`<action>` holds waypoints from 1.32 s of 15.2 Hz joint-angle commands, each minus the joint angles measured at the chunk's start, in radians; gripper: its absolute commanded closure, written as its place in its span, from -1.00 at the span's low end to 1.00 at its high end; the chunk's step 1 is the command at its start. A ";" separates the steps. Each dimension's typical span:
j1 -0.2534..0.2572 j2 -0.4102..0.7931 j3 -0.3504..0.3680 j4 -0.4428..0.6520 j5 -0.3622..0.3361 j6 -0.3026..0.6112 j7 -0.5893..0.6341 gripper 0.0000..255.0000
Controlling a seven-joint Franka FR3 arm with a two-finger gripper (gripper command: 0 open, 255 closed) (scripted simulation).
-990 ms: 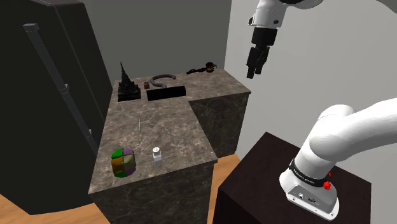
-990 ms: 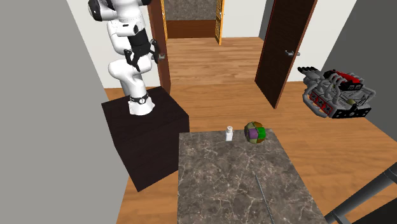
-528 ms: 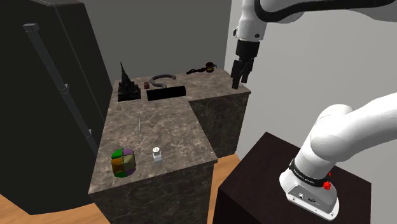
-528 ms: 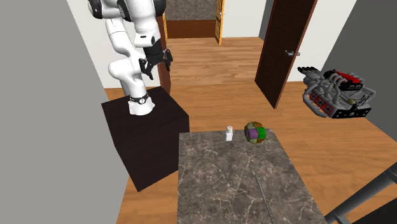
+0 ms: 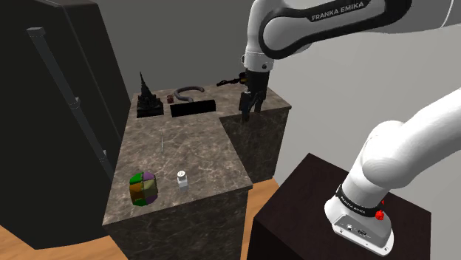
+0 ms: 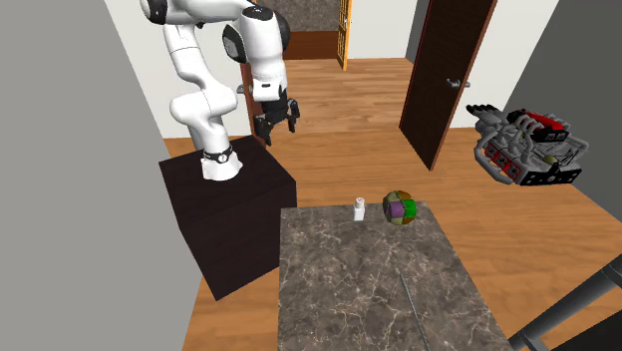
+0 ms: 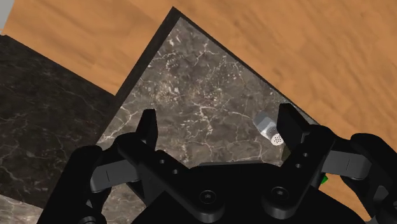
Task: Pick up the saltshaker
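The saltshaker is a small white shaker with a perforated cap, standing upright near the front edge of the dark marble counter. In the second exterior view the saltshaker stands just beside a multicoloured ball. My black gripper hangs open over the counter's far right side, well away from the shaker and above it. Seen from the second exterior view, the gripper is out over the wooden floor beyond the counter. In the wrist view the saltshaker lies far below, close to one finger; nothing is between the fingers.
The green, purple and yellow ball sits close to the shaker. A dark figurine, a dark box and a curved hose crowd the counter's back. A tall dark cabinet flanks it. The stand is beside the counter.
The arm has swung toward the counter: the gripper moved left and down in the shoulder view, from beside the wall to over the counter's far right side. The shaker and ball stayed put.
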 commanded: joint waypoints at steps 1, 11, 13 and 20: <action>0.008 0.057 0.029 0.002 0.001 0.060 0.020 -1.00; 0.040 0.410 0.153 0.136 -0.089 0.291 0.163 -1.00; 0.050 0.487 0.169 0.177 -0.126 0.324 0.201 -1.00; 0.120 0.763 0.178 0.364 -0.279 0.395 0.332 -1.00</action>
